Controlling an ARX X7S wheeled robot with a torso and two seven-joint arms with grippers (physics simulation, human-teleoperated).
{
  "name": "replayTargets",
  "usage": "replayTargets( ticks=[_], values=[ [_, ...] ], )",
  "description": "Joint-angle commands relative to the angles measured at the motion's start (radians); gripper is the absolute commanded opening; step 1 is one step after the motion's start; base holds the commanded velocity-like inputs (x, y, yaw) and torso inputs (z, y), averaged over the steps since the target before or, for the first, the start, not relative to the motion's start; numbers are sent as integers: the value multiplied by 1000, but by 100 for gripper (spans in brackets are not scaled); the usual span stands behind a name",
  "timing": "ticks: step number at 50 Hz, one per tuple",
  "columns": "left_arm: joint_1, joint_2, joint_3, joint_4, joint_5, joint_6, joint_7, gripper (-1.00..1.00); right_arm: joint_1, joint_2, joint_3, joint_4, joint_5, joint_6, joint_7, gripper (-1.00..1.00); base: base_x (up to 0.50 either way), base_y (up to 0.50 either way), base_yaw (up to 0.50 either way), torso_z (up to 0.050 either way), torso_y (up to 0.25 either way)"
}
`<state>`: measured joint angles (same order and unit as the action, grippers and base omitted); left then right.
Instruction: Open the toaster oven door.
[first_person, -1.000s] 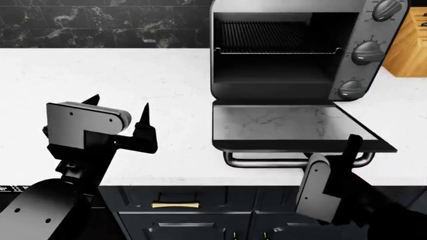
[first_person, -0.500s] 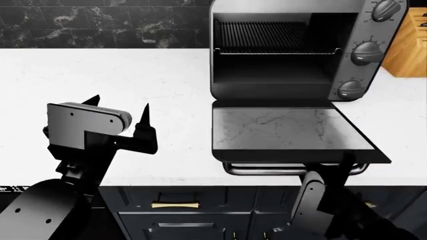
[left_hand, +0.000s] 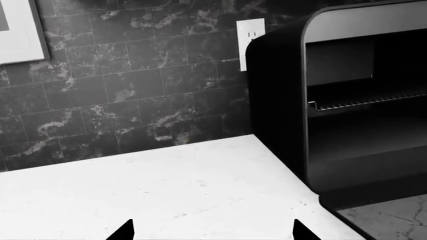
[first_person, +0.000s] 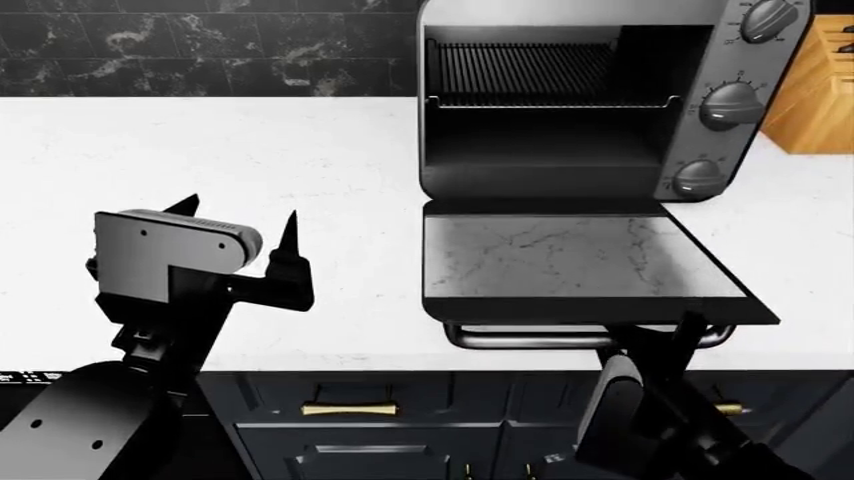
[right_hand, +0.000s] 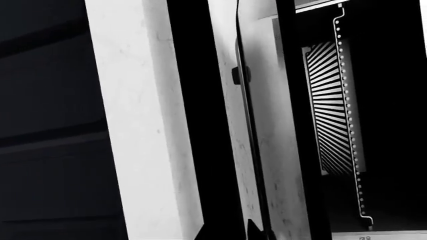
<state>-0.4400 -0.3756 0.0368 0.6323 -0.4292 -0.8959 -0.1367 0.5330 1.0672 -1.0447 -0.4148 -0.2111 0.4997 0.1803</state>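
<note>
White marble surface carries the toaster oven against the dark tiled wall, its door folded flat, the bar handle just beside the right pincer, grip unreadable, while the left pincer hovers spread well apart from the oven.

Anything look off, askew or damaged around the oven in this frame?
Nothing stands out. The toaster oven sits square on the white counter, its door folded down flat, wire rack level inside. No spills or damage show. The right gripper is at the door's handle.
</note>
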Motion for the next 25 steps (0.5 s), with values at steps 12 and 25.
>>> replayTargets(
  ticks=[12, 25],
  values=[
    [13, -1, 10, -36, 4, 39, 6, 100, -116, 48, -73, -61, 105, 66, -68, -100, 0, 0, 1, 0, 0],
    [11, -2, 22, -40, 4, 45, 5, 100, -187, 87, -94, -104, 115, 75, -22, -100, -9, -2, -8, 0, 0]
  ],
)
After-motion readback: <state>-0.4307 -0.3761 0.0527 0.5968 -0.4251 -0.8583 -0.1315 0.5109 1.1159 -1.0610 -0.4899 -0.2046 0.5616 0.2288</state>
